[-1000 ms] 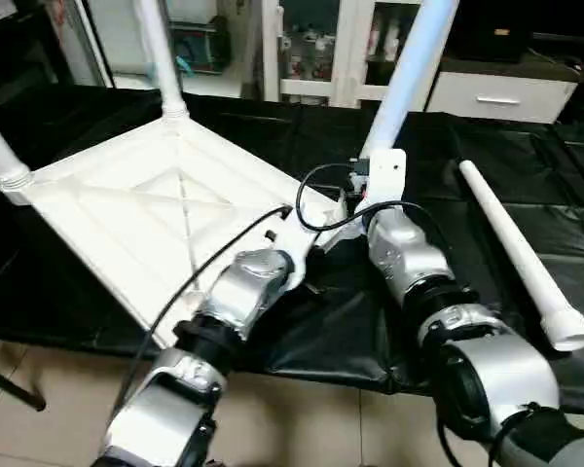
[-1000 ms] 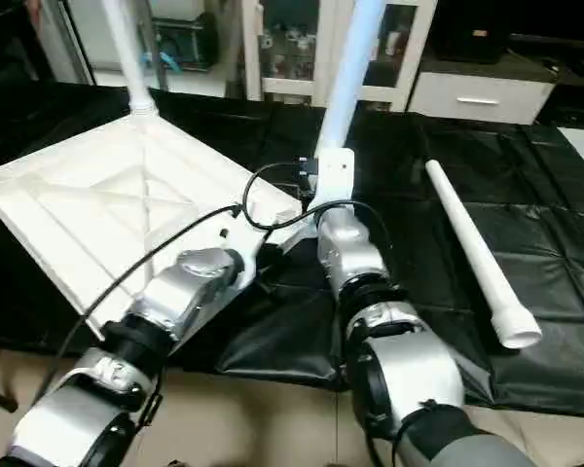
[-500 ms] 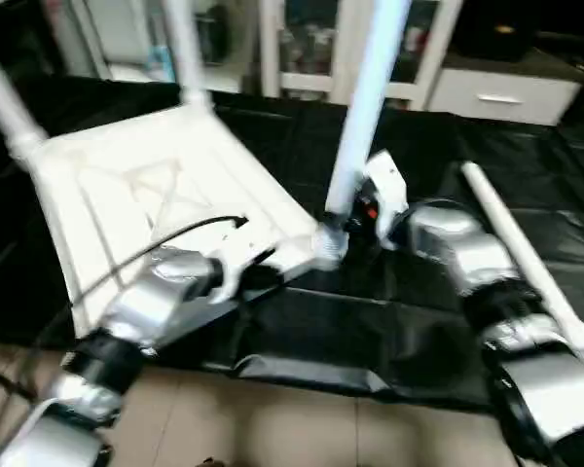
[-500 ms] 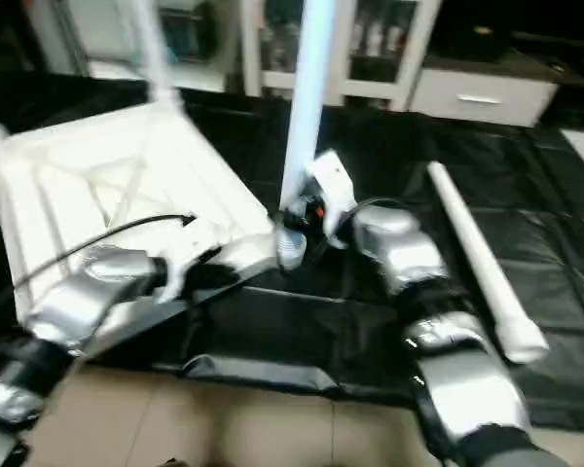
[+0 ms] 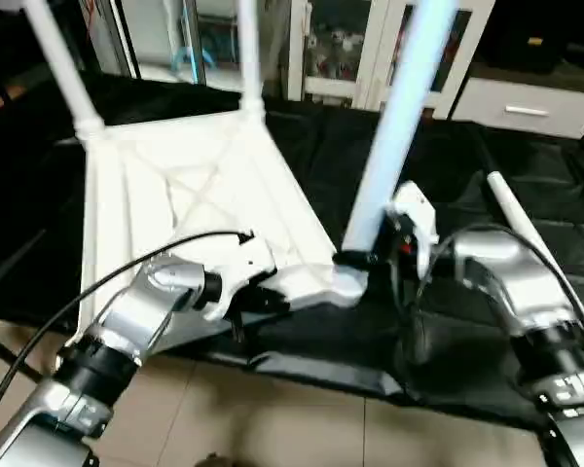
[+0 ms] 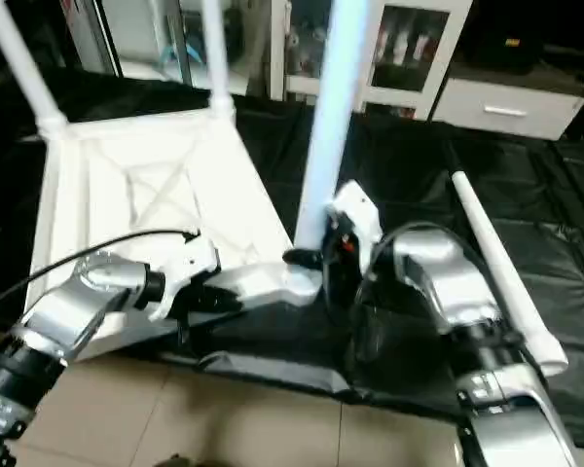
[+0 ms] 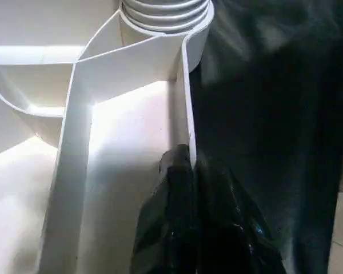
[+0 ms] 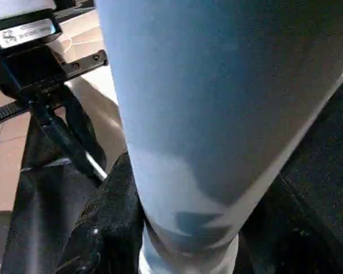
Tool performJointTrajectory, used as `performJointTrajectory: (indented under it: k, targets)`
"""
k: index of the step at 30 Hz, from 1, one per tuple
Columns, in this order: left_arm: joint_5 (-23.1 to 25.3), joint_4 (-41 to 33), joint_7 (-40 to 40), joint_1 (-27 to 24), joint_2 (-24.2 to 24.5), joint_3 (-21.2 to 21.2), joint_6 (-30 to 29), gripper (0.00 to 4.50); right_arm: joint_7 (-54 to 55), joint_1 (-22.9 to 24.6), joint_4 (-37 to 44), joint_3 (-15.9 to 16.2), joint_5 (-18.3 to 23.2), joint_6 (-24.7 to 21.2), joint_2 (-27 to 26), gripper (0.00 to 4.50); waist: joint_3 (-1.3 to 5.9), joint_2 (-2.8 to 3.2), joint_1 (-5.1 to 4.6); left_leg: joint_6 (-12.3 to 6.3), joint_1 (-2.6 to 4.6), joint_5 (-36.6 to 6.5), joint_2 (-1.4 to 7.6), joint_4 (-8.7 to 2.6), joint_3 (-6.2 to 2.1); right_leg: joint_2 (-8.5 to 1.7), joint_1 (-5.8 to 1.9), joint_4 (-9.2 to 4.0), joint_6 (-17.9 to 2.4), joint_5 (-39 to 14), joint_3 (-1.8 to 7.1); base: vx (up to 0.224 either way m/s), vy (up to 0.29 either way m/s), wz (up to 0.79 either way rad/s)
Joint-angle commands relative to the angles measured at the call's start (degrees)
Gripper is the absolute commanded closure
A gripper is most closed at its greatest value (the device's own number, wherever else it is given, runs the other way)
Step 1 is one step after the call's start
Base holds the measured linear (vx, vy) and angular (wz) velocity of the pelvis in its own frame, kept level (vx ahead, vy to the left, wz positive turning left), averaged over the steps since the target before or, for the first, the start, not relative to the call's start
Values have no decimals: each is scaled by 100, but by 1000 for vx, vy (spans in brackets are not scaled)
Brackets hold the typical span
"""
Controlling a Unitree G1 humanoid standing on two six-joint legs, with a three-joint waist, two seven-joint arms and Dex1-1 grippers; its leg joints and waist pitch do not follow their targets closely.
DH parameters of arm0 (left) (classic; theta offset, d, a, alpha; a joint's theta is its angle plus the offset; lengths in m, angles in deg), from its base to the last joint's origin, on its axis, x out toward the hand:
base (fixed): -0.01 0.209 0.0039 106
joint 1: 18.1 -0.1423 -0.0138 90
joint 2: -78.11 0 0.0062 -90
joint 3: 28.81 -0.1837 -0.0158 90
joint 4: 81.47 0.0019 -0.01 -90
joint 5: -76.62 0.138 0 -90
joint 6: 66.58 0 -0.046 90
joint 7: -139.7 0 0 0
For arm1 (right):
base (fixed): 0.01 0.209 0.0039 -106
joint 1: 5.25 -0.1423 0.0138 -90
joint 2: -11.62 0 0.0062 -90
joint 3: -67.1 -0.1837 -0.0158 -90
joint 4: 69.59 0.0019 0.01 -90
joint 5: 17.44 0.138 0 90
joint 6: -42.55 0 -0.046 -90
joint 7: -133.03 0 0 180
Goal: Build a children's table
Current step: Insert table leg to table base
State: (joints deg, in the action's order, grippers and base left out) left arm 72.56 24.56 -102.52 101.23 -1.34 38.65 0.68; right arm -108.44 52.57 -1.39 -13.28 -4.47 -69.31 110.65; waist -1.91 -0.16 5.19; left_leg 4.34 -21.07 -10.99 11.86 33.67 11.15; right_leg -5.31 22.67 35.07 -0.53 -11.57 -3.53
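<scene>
The left gripper (image 7: 186,171) pinches the white ribbed plastic tabletop's (image 5: 190,185) rim; the right gripper (image 6: 307,258) clamps the tall white tapered tube leg (image 5: 394,126). A tilted leg could jam in its socket.

Workroom with a black-covered bench (image 5: 526,195)
Glass-fronted cabinet (image 5: 341,49) at 12 o'clock, white drawer unit (image 5: 526,107) at 2 o'clock, beige tiled floor (image 5: 273,428) at 6 o'clock.

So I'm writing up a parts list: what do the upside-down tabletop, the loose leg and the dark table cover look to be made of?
The tabletop looks like moulded white plastic: thin ribs and an X brace formed in one piece, slightly glossy. The loose leg seems the same smooth white plastic tube, flared at one end. The table cover appears to be thin black sheeting, maybe plastic or coated fabric: it wrinkles and shines.
</scene>
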Motion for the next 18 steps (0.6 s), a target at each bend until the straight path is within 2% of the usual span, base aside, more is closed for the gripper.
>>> performJointTrajectory:
  k: [1,3,4,6,7,8,10,11,13,14,15,16,18]
  targets:
    - [-91,-292,-284,143,16,15,238,450,207,351,-462,252,-390,-478,157,266,288,20,-51,-6,105,-1010,146,-420,-46,-251,-237,-366,-1214,-437,234,0,0,0]
    - [-34,-222,-198,163,-13,18,268,450,462,389,-545,213,-471,-390,58,266,288,27,-54,-7,110,-1007,147,-420,-45,-250,-230,-370,-1211,-462,234,0,0,0]
    - [34,-121,-48,190,-57,31,275,450,948,389,-713,94,-570,-289,-124,266,278,28,-64,15,106,-1056,144,-427,-47,-245,-225,-376,-1192,-536,233,0,0,0]
    - [62,-54,45,207,-96,48,273,450,1328,367,-831,-13,-595,-262,-260,266,250,38,-90,117,115,-1292,143,-461,-58,-253,-205,-418,-1127,-894,235,0,0,0]
    - [100,99,280,261,-217,110,230,450,1977,271,-1096,-218,-601,-200,-508,266,224,54,-107,219,138,-1621,143,-491,-73,-256,-192,-458,-1031,-1353,229,0,0,0]
    - [100,99,280,261,-217,110,230,450,1977,271,-1096,-218,-601,-200,-508,266,177,47,-152,318,181,-2094,129,-514,-85,-263,-139,-539,-901,-2024,222,0,0,0]
    - [111,185,415,296,-306,151,195,450,2332,202,-1248,-341,-592,-188,-648,266,196,44,-211,390,199,-2380,134,-527,-143,-285,-151,-580,-717,-2470,216,0,0,0]
    - [115,312,623,361,-482,195,118,450,2943,52,-1546,-538,-575,-186,-894,266,195,47,-253,407,192,-2425,132,-530,-153,-281,-130,-586,-705,-2484,218,0,0,0]
    - [153,377,883,446,-735,174,-52,450,3713,-182,-1976,-736,-567,-156,-1191,266,189,54,-332,482,171,-2532,122,-544,-177,-273,-125,-589,-677,-2583,203,0,0,0]
    - [185,376,998,477,-848,156,-142,450,4015,-275,-2152,-784,-583,-93,-1298,266,196,44,-379,501,152,-2546,117,-546,-200,-275,-142,-584,-667,-2559,190,0,0,0]
    - [192,372,1052,492,-905,152,-198,450,4114,-316,-2228,-800,-582,-75,-1340,266,196,44,-379,501,152,-2546,117,-546,-200,-275,-142,-584,-667,-2559,190,0,0,0]
    - [216,384,1268,547,-1113,157,-408,450,4462,-453,-2480,-848,-593,-22,-1485,266,195,45,-415,483,115,-2524,112,-548,-213,-288,-159,-583,-661,-2522,187,0,0,0]
    - [243,438,1569,615,-1363,190,-669,450,4813,-597,-2724,-833,-669,89,-1622,266,195,54,-445,459,137,-2561,98,-534,-223,-277,-133,-601,-693,-2478,183,0,0,0]
